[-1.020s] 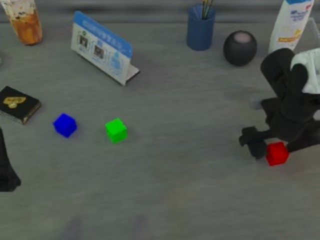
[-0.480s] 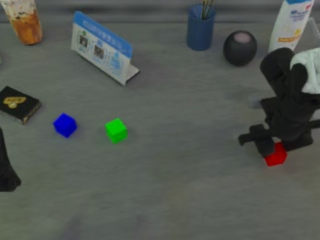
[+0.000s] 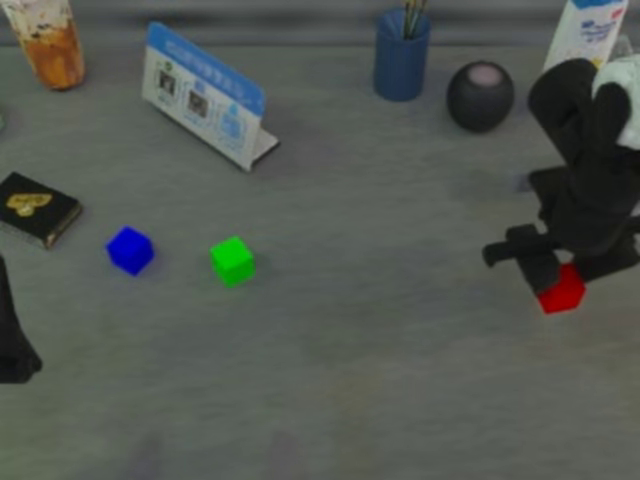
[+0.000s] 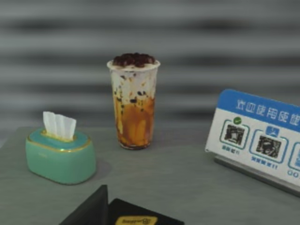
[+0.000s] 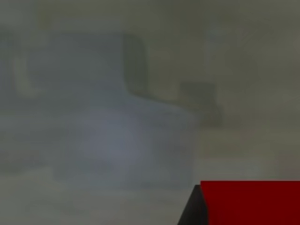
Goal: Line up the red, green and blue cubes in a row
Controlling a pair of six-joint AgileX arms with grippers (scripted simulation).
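The red cube is at the table's right side, held just above the surface with my right gripper shut on it. In the right wrist view the red cube fills the lower corner beside one dark finger. The green cube lies left of the middle, and the blue cube lies apart from it, further left. My left gripper stays parked at the left edge, open and holding nothing.
Along the back stand a drink cup, a sign card, a blue pen cup, a dark round speaker and a white bottle. A black book lies at the left. A green tissue box shows in the left wrist view.
My right gripper has closed on the red cube and raised it slightly, carrying it a little toward the back right. The green and blue cubes have not moved.
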